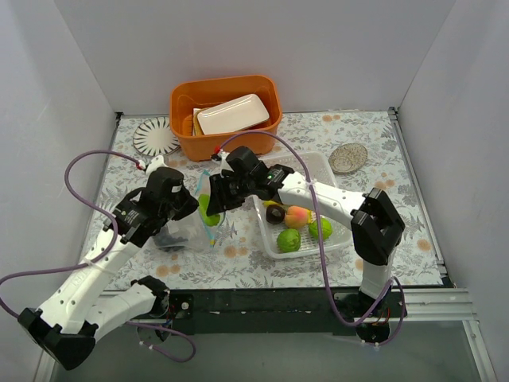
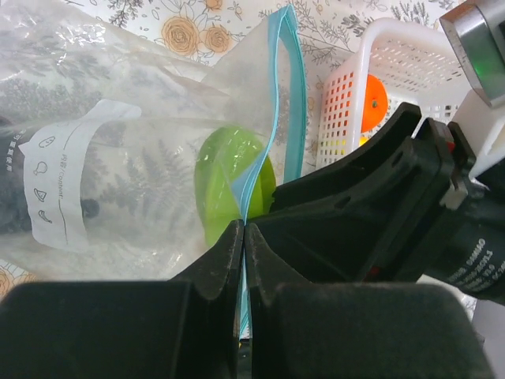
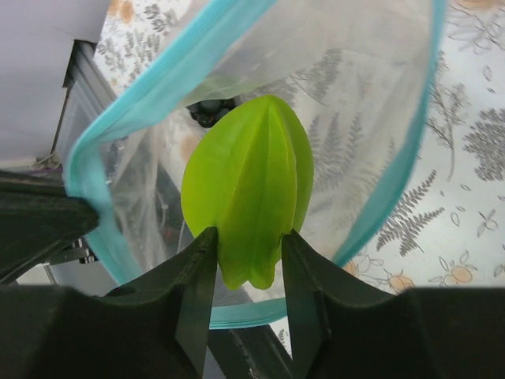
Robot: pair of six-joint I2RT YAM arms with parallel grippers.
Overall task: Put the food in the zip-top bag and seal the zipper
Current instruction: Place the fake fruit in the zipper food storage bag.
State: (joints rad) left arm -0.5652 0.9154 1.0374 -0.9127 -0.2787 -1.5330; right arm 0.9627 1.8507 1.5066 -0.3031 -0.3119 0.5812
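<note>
Right wrist view: found the right gripper (image 3: 248, 264) drawn narrow onto the base of the green ribbed fruit, one finger pressed to each side. Logged the fruit sitting in the open mouth of the zip-top bag (image 3: 371, 118), ringed by the zipper (image 3: 102, 205). Spotted black grapes (image 3: 209, 112) deeper inside the bag, mostly hidden behind the fruit tip.

Left wrist view: found the left gripper (image 2: 243, 237) pinched tight on the zipper strip, with the right gripper's black body just beside it. Made out the fruit only as a green patch behind crinkled film. Noted a white printed label on the bag's side.

Top view: placed the bag on the table (image 1: 238, 263) between the two arms, near the front edge. Cannot trace its outline, since both grippers cover most of it.

Just right of the bag, logged a white basket (image 1: 318, 169) holding a dark plum (image 1: 275, 213), a peach (image 1: 297, 216) and two green limes (image 1: 289, 240). Caught the orange (image 2: 373, 103) over the basket's rim from the left wrist; hidden under the right arm from above.

Farther back, noted an orange bin (image 1: 238, 142) against the rear wall, carrying a white dish (image 1: 232, 114). Logged a striped plate (image 1: 155, 137) left of it and a small dish of grains (image 1: 347, 157) to its right.

Tight working space at the bag mouth. Boxed in by white walls left, rear and right.
</note>
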